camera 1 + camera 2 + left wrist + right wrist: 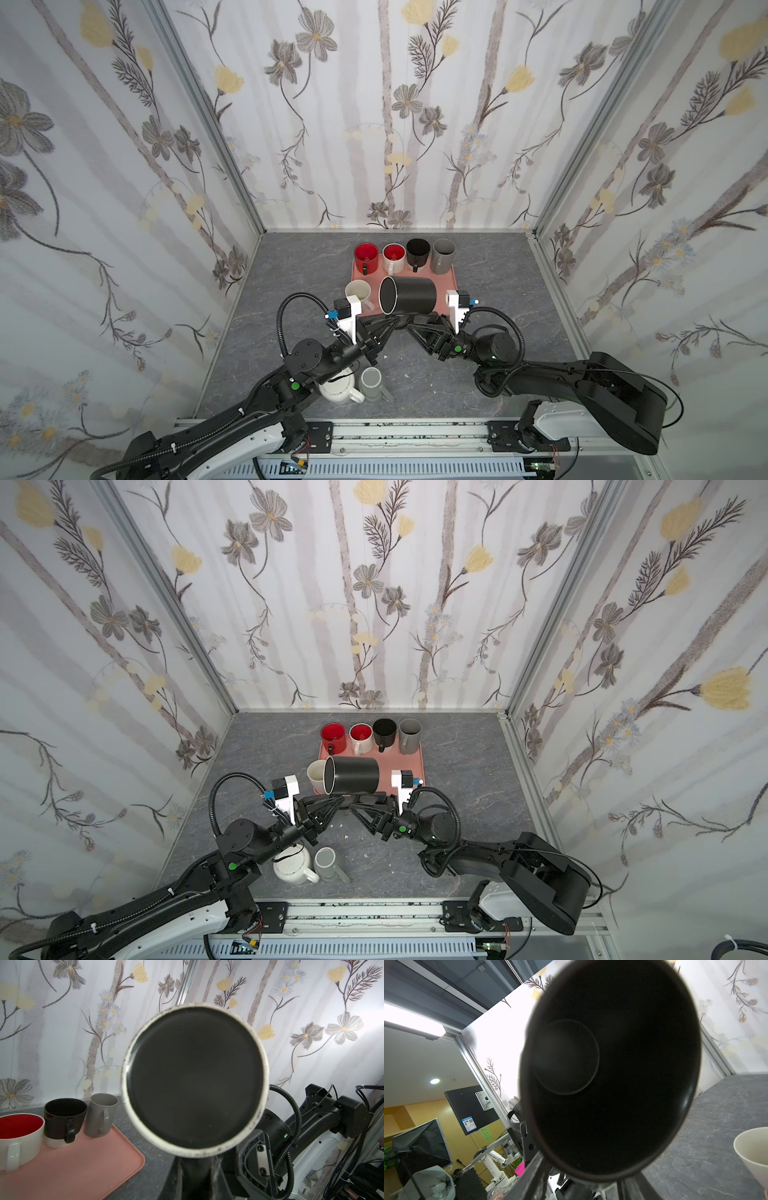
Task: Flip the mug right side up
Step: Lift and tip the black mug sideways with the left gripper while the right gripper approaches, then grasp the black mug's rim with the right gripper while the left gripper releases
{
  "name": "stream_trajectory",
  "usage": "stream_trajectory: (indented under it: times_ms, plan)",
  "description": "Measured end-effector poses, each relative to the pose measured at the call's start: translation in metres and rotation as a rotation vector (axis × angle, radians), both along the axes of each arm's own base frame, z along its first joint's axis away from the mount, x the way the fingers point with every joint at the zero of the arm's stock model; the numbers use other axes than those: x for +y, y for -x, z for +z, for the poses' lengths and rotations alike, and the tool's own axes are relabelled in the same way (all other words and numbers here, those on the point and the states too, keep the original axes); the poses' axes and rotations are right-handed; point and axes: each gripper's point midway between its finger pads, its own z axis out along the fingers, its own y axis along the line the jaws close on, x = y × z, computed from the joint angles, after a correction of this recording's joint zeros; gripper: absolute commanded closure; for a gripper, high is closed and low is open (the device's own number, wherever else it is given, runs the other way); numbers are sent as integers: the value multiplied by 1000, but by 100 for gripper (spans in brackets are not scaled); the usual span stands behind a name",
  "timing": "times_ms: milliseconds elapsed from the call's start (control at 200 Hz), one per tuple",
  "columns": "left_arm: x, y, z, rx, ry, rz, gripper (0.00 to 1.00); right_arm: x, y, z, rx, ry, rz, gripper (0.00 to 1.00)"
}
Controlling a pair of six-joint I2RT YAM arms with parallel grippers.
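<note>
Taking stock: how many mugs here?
8: red, red-lined, black, grey along the tray's back; cream at its left edge; big black held aloft; white, light-grey by left arm. Arms may hide more.

Readable markings: none legible in any view

From the right wrist view I see a blue-and-white label (469, 1124) carrying a QR code, stuck on the back of a black monitor (467, 1105) outside the cell. A green note (486, 1133) sits on the yellow wall just below it. Both carry print too small for me to read. I find no brand, number or sign anywhere else.
</note>
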Motion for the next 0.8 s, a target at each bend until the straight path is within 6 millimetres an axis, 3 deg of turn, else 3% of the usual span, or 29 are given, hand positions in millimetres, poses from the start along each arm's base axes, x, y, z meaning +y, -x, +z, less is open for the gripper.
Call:
stream_trajectory:
  times_ms: [265, 405, 669, 799]
  plan:
    - [0, 0, -1, 10, 9, -5, 100, 8, -6, -11, 79, 7, 29, 79]
    - [0, -1, -1, 13, 12, 3, 100, 8, -6, -10, 110, -9, 43, 100]
    - [0, -6, -1, 22, 18, 19, 100, 8, -9, -8, 129, -21, 30, 100]
    - [0, -6, -1, 33, 24, 22, 60, 5, -8, -8, 132, -20, 19, 100]
